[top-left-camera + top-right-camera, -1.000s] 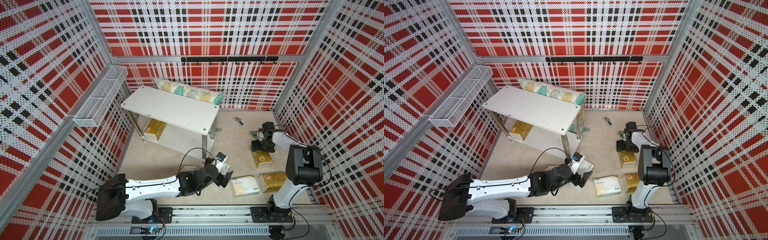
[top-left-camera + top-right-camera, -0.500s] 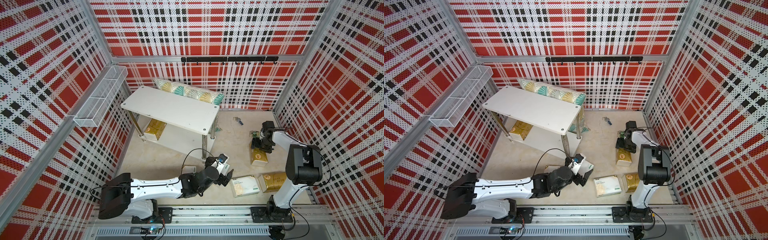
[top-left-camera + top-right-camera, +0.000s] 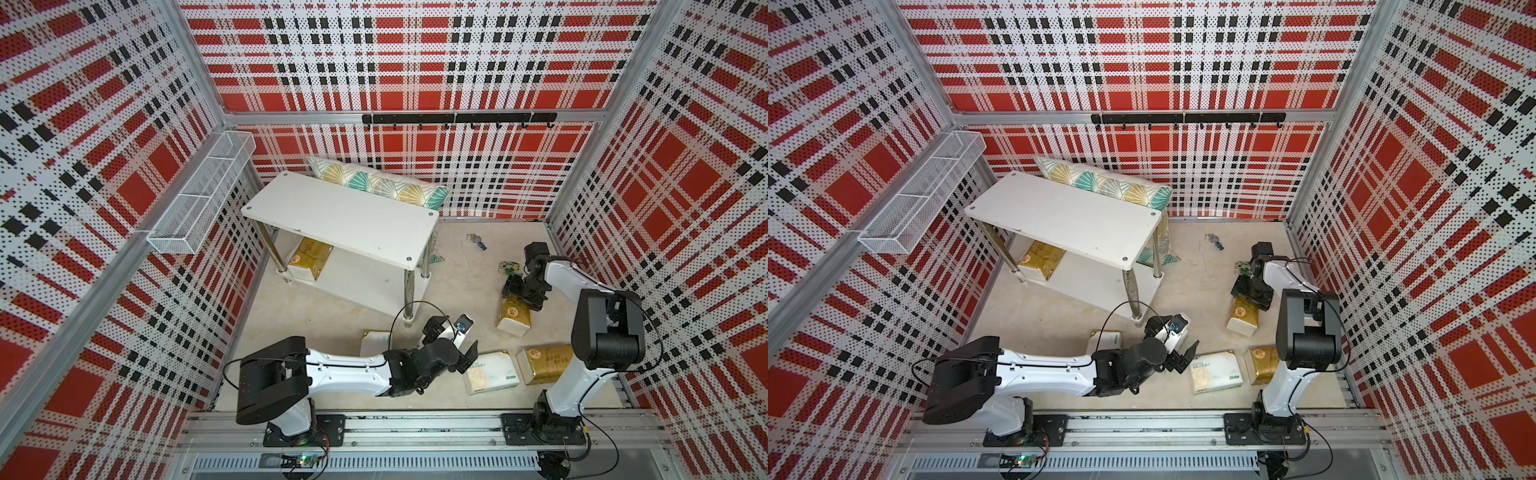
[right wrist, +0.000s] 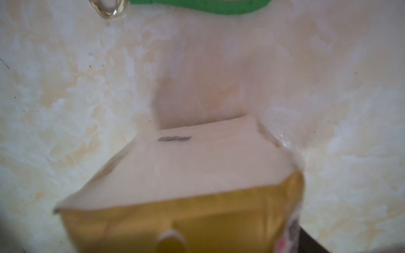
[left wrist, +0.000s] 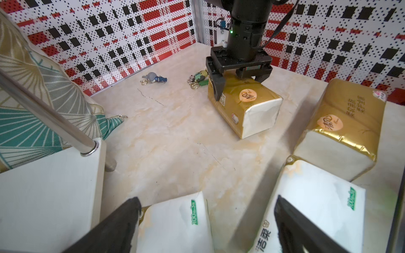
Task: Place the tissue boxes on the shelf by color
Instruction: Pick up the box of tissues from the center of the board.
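**Right gripper** (image 5: pixel 238 89): fingers clasped across the far end of a gold pack (image 5: pixel 247 111). The pack rests on the floor (image 3: pixel 332 316) near its right edge, just beside a green keyring (image 5: pixel 198 78).

**Left gripper** (image 5: pixel 207 198): fingers spread wide, holding nothing. It hangs low between a white pack (image 5: pixel 175 225), beside the near right corner of the shelf (image 3: pixel 340 216), and a second white pack (image 5: pixel 317 210). The latter abuts a second gold pack (image 5: pixel 341 135) near the floor's front right corner.

**Shelf:** stands toward the floor's back left corner. A third gold pack (image 3: pixel 309 255) lies at the left end of its lower tier.
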Controlling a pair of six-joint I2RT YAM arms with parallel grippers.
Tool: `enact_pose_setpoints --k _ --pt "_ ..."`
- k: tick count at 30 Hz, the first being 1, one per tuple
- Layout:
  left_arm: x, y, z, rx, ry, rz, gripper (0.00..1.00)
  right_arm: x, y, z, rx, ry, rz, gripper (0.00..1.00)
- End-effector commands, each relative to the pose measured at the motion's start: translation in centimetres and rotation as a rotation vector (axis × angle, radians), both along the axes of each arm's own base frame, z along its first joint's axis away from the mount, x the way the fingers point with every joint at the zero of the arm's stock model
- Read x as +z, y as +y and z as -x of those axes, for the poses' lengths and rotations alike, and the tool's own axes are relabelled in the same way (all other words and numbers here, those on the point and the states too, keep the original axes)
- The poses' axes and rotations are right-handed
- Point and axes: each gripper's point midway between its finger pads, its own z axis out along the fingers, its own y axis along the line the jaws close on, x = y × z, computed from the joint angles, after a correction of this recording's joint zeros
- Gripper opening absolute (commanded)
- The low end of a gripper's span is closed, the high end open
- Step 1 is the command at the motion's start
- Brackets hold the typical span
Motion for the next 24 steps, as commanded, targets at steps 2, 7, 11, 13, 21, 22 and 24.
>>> enact_pose_setpoints --k 2,7,11,13,21,22,24 --pt "1.9 -2.4 0.2 -0.054 -0.032 0.073 0.99 0.9 0.1 0.8 -0.078 0.004 -0.034 0.75" --pt "1.8 -3.5 0.2 -0.085 -0.061 0.059 0.99 0.9 0.5 1.0 -0.104 0.009 -0.047 0.74" --pt "1.7 -4.2 0.5 -0.12 -0.078 0.064 0.99 1.6 1.4 0.8 -0.116 0.001 -0.095 0.75" --pt "1.7 -4.4 0.7 -0.136 -0.084 0.071 0.99 2.1 1.7 0.8 -0.115 -0.003 -0.106 0.74" --pt "2.1 -4.2 1.2 -0.176 -0.171 0.125 0.99 3.2 3.5 1.3 -0.089 0.002 -0.128 0.74" --pt "2.2 -4.2 1.3 -0.183 -0.181 0.135 0.99 3.4 3.8 1.3 -0.094 0.0 -0.137 0.74" --pt "2.2 -4.1 1.4 -0.19 -0.194 0.147 0.99 3.6 4.3 1.2 -0.095 -0.006 -0.153 0.74"
